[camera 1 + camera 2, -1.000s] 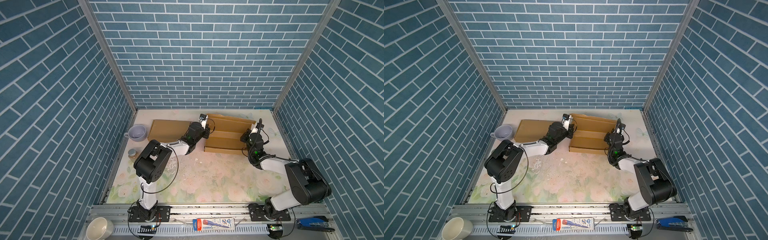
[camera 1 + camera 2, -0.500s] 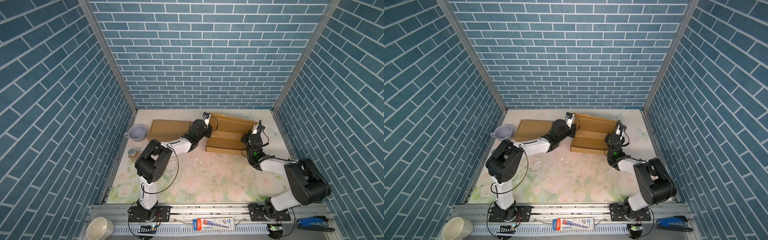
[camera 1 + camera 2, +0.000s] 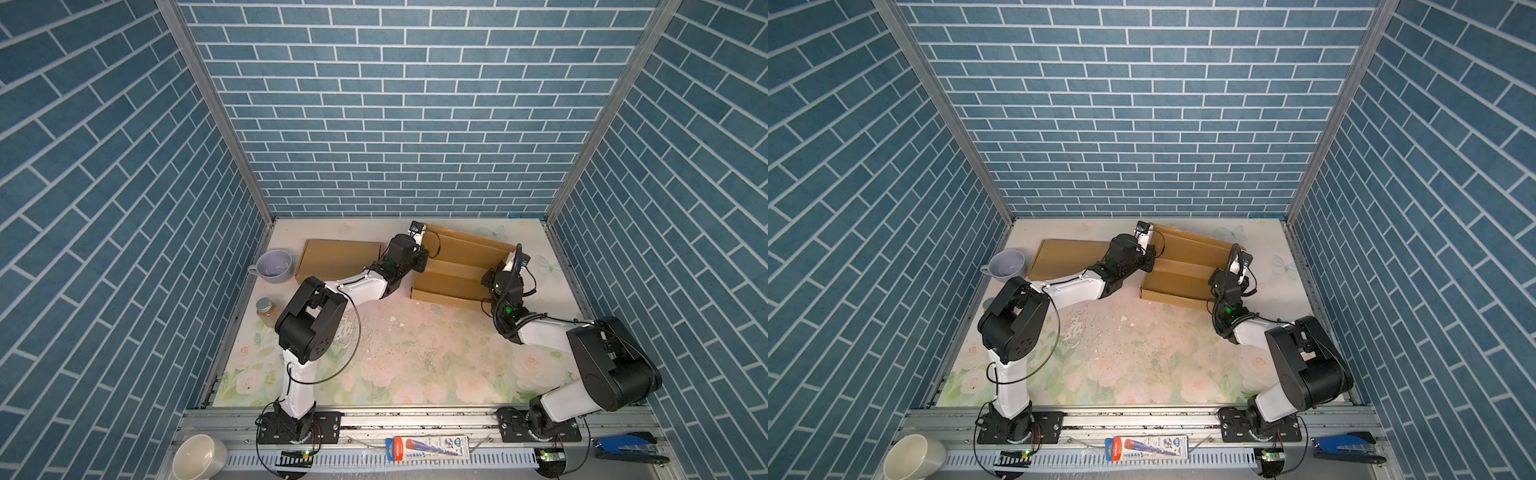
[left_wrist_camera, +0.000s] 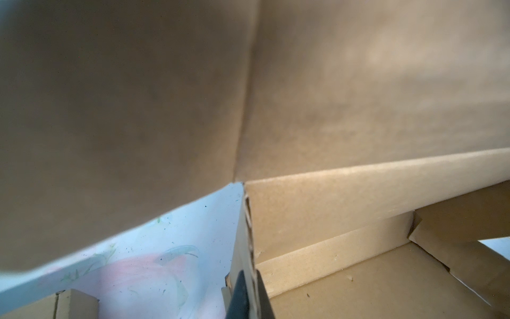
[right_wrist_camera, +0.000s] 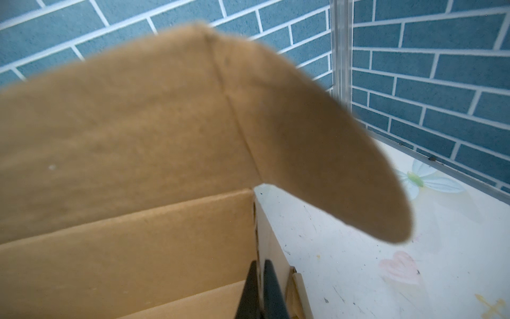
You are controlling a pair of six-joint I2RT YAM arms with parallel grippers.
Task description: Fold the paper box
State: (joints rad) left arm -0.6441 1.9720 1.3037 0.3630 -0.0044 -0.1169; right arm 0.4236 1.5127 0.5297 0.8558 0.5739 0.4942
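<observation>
Paper box (image 3: 457,270) sits at 1 o'clock on the bench (image 3: 415,353), open, rear flap raised. Left jaws clamped on the box's 9 o'clock side wall; the left wrist view shows the wall's corrugated edge pinched between the fingers (image 4: 237,301). Right jaws clamped on the 3 o'clock side wall. Flat cardboard piece (image 3: 338,259) lies at 11 o'clock, mug (image 3: 274,266) just beside it at 10 o'clock.

No legible text or labels.

Right end effector (image 5: 260,276) tight on paper box (image 5: 124,234) wall edge, rounded flap (image 5: 317,152) beyond.
</observation>
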